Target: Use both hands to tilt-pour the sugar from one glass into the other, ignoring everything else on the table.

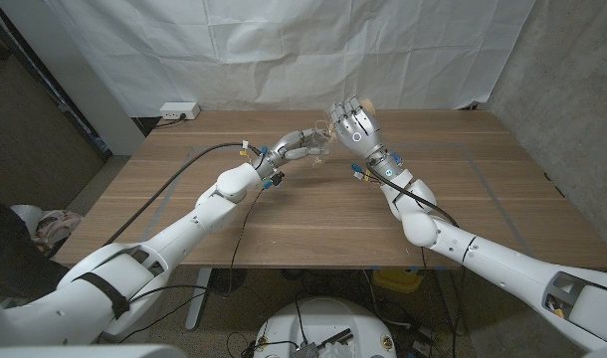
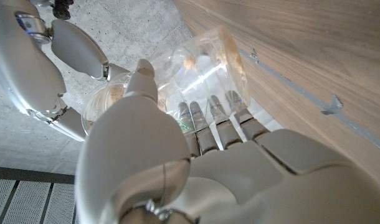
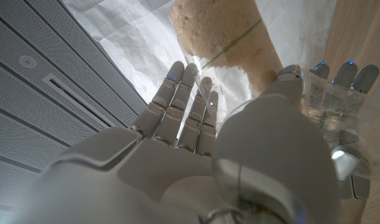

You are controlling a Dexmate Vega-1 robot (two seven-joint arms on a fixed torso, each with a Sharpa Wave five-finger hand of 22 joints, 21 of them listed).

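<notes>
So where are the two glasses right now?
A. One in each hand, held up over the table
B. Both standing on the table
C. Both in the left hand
A: the left hand and right hand each hold a glass aloft, rims together.

Above the far middle of the surface (image 1: 284,219), the right hand (image 1: 358,124) holds a tilted glass (image 1: 328,126) over the left hand's (image 1: 294,149) glass (image 1: 317,155), sugar (image 3: 224,37) inside the tilted one.
</notes>
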